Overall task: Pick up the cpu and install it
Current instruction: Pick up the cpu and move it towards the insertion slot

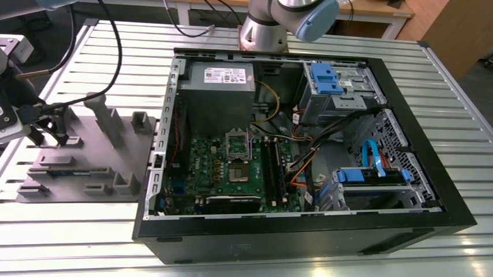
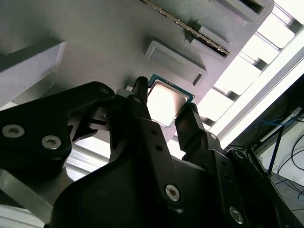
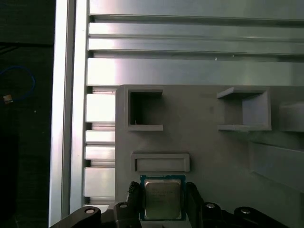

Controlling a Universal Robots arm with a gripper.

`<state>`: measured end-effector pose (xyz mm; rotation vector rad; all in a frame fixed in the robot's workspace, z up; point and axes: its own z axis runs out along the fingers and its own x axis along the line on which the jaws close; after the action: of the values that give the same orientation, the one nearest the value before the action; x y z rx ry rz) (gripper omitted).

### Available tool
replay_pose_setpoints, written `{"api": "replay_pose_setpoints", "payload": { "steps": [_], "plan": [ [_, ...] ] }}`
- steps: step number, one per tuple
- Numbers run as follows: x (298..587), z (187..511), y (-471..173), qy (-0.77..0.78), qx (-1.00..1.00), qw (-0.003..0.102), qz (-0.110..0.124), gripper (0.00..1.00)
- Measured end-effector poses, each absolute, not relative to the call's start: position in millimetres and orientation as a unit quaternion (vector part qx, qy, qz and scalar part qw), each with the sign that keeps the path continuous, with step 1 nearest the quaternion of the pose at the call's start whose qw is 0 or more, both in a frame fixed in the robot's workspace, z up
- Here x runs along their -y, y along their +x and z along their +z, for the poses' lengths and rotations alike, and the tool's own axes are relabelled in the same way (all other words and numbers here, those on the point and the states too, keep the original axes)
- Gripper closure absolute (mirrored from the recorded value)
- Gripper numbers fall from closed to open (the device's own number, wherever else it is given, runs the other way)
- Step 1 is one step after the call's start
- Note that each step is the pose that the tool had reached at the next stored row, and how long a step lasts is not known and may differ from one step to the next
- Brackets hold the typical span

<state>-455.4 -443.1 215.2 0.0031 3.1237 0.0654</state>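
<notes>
Claw (image 3: 162,189) closed to the width of the cpu (image 3: 162,199), one finger against each of two opposite edges. The square chip lies flat, metal top up, near the grey tray's (image 3: 213,156) edge, just beside a shallow pocket (image 3: 160,162). Bare slatted tabletop (image 3: 190,71) lies beyond that edge.

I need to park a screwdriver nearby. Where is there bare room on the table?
Widest bare table: near side in the exterior view, along the grey tray and computer case. A second patch lies beyond the tray, between the black cable and the case's wall. Crowded: the tray's end where the gripper is at the cpu, and inside the case.
</notes>
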Motion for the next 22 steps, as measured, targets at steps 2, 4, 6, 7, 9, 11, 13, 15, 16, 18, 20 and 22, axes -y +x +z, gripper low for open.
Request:
{"api": "replay_pose_setpoints", "payload": {
  "steps": [2, 4, 6, 7, 9, 11, 13, 15, 16, 18, 20, 22],
  "plan": [
    [443, 216, -455, 0.001, -1.000, 0.008, 0.021, 0.52],
    [443, 216, -455, 0.001, -1.000, 0.009, 0.021, 0.52],
    [443, 216, -455, 0.001, -1.000, 0.008, 0.021, 0.52],
    [443, 218, -455, 0.001, -1.000, 0.008, 0.021, 0.52],
    [443, 222, -455, 0.001, -1.000, 0.008, 0.021, 0.52],
    [443, 229, -455, 0.001, -1.000, 0.008, 0.021, 0.52],
    [443, 237, -455, 0.001, -1.000, 0.008, 0.021, 0.52],
    [443, 245, -455, 0.001, -1.000, 0.009, 0.021, 0.52],
    [443, 250, -455, 0.001, -1.000, 0.008, 0.021, 0.52],
    [443, 259, -455, 0.001, -1.000, 0.008, 0.021, 0.52],
    [443, 267, -455, 0.001, -1.000, 0.008, 0.021, 0.52],
    [443, 275, -455, 0.001, -1.000, 0.009, 0.021, 0.52]
  ]
}}
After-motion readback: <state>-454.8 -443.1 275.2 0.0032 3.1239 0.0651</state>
